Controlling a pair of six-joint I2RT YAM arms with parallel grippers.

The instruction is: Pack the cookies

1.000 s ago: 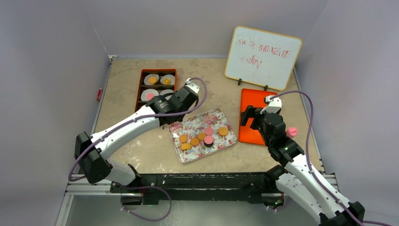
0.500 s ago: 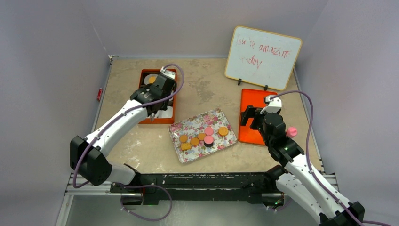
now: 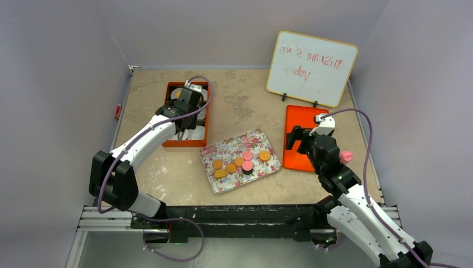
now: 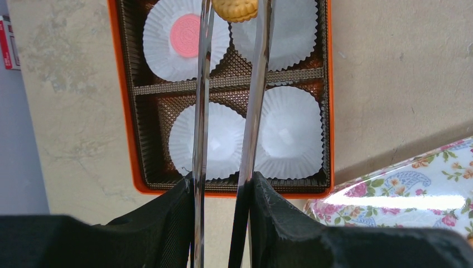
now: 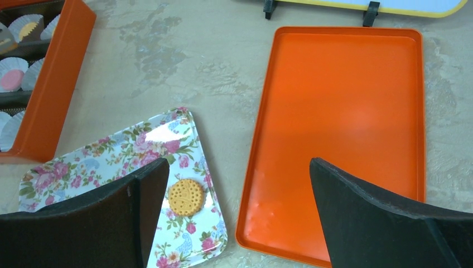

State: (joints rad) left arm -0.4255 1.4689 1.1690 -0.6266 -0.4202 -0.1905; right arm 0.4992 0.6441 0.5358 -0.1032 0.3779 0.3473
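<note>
Held: tan round cookie (image 4: 234,8), scalloped rim, top cut off by the frame edge, pinched between the thin metal fingers of the left gripper (image 4: 233,19) above the orange box (image 4: 125,117). A pink cookie (image 4: 187,34) sits in a paper cup (image 4: 159,50) there. Other cookies (image 3: 240,162) lie on the floral tray (image 3: 259,140) — orange-tan, pink, one square. Right gripper (image 5: 240,218) is spread wide, holding nothing, over the flat orange tray (image 5: 346,111). From above, the left arm hides much of the box. Whiteboard (image 3: 312,67) has a red scrawl — unreadable.

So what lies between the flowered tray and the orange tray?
Only a narrow strip of bare table separates the flowered tray and the orange tray, seen in the right wrist view.
</note>
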